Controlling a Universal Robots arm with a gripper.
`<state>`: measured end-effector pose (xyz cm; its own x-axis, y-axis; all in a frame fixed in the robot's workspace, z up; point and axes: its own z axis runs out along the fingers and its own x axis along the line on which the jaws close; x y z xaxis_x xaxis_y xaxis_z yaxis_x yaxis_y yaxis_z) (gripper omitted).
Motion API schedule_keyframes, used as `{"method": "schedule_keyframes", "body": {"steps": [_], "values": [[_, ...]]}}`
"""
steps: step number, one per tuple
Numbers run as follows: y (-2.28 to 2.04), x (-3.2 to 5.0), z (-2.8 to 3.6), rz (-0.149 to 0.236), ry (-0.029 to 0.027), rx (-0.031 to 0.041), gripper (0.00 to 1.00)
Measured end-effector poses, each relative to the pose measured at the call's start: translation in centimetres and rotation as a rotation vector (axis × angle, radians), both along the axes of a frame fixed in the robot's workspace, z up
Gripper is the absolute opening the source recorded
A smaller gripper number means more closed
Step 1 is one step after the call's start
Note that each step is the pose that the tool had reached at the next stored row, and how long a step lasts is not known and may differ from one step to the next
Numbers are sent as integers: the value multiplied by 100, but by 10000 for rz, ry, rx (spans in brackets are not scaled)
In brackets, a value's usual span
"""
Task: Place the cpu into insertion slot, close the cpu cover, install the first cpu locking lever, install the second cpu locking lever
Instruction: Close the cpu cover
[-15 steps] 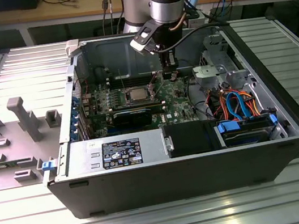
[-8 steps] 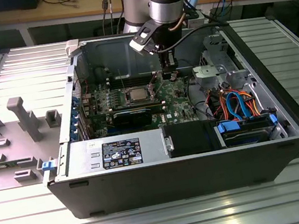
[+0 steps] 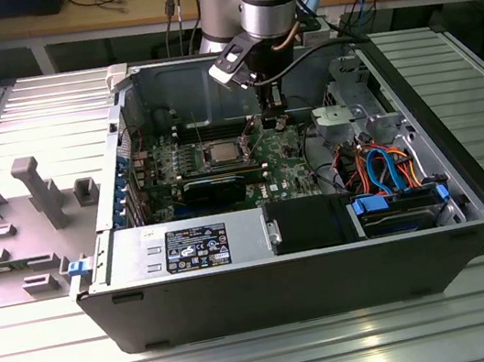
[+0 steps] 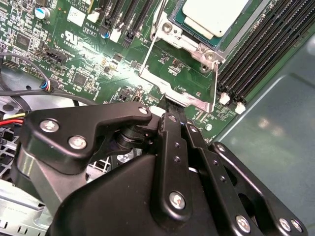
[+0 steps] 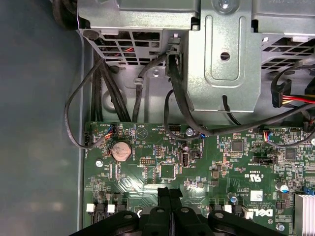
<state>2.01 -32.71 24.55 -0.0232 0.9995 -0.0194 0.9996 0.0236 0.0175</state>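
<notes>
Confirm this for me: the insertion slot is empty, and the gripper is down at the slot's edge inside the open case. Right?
Not quite. The insertion slot is not empty: the cpu sits in it, as the second wrist view shows. The gripper is down at the slot's edge inside the open case, as you say.
</notes>
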Motion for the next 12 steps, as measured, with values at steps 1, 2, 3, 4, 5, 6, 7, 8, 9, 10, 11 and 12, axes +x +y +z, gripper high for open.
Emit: {"method": "schedule_keyframes", "body": {"steps": [1,2,3,4,5,6,7,8,9,10,11,12], "values": [[0,-1,-1,0,0,0,11],[0,-1,-2,0,1,0,11],[0,-1,-3,0,2,1,11],[0,-2,-4,0,2,0,11],[0,-2,-4,0,3,-1,11],[0,-2,-4,0,3,-1,11],[0,-4,-6,-1,3,0,11],[0,-5,-7,0,3,0,11],[0,-6,-8,-1,3,0,11],[0,-8,-8,-1,3,0,11],[0,-11,-9,0,3,0,11],[0,-12,-10,0,3,0,11]]}}
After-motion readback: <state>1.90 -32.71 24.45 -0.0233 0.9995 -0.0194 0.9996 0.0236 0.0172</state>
